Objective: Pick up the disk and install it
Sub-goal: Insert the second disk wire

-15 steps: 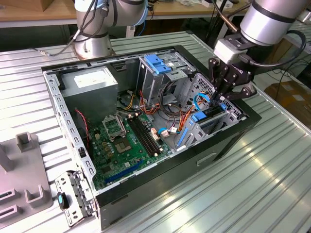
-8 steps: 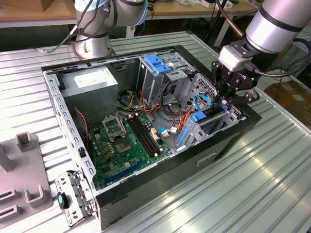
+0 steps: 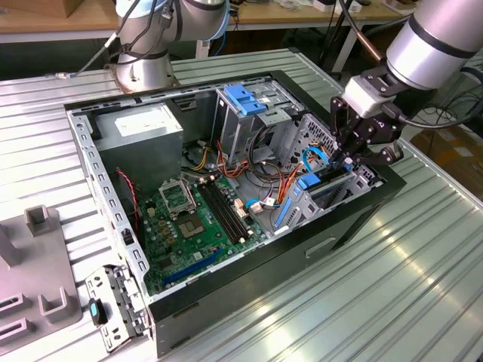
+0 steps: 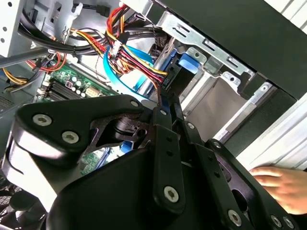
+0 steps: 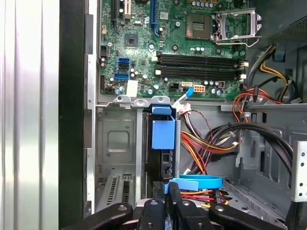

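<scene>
While my pincer (image 3: 349,157) hangs over the open computer case (image 3: 362,215) on the ribbed counter (image 3: 423,286), fingers drawn nearly together on the rear end of the disk (image 5: 163,136) — blue-railed, standing on edge in its bay, beside the motherboard (image 5: 192,52), a hand (image 4: 283,184) outside the case.

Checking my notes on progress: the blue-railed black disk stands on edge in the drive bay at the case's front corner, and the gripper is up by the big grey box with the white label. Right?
Not quite. The gripper is not by the big grey box; the exterior view shows it at the front-corner drive bay, over the blue-railed black disk. The disk does stand on edge in that bay, as the first wrist view shows.
</scene>
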